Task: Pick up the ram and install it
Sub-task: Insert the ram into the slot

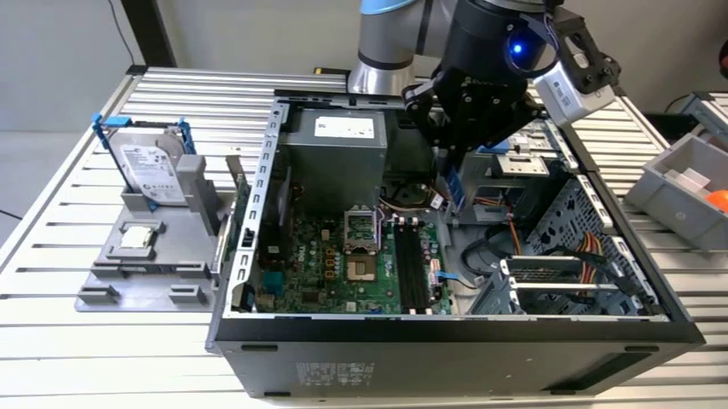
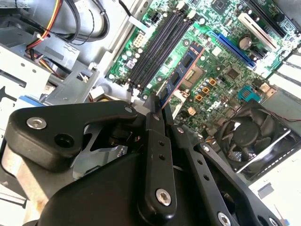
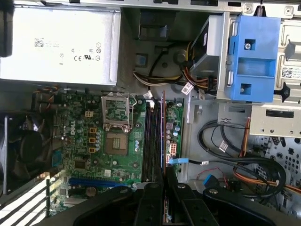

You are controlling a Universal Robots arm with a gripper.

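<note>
The gripper [image 2: 158,107] pinches the ram [image 2: 182,69] by one end — its far edge clear above the slots [image 2: 156,47].

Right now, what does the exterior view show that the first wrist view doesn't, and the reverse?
Exterior view: the silver hard drive in a blue frame and the small square silver processor chip, both on the grey stand. First wrist view: the black cooling fan. Both: the green motherboard, its long black slots, and the fingers gripping the thin green-blue ram stick.

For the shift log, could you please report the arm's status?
Pincer shut on the ram. Hanging over the black slots, not seated. Slots empty.
</note>
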